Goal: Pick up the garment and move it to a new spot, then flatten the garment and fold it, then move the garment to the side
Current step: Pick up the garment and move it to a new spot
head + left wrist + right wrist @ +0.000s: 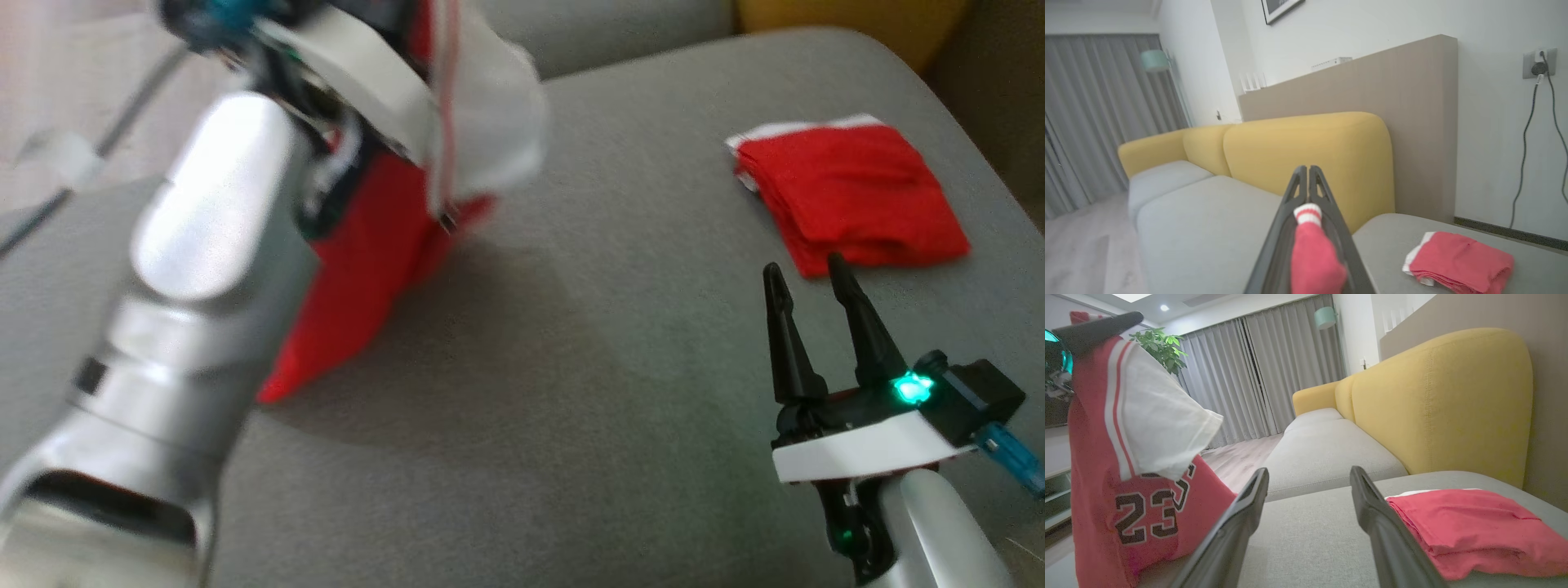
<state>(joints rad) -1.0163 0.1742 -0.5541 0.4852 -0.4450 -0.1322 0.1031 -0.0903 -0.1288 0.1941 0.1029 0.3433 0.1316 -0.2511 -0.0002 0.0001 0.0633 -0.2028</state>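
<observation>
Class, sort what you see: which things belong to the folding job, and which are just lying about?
In the job: red jersey, left gripper shut on it, open right gripper.
Lying about: folded red garment, potted plant, floor lamp, wall socket.

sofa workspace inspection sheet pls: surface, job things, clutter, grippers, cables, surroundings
surface: grey seat cushion, bare in the middle
job's things: red and white jersey, hanging from the left gripper
clutter: folded red garment on the cushion's right side
grippers: left shut on the jersey; right gripper open, empty, near the folded garment
cables: cords hang from a wall socket
surroundings: yellow backrest, curtains, plant
</observation>
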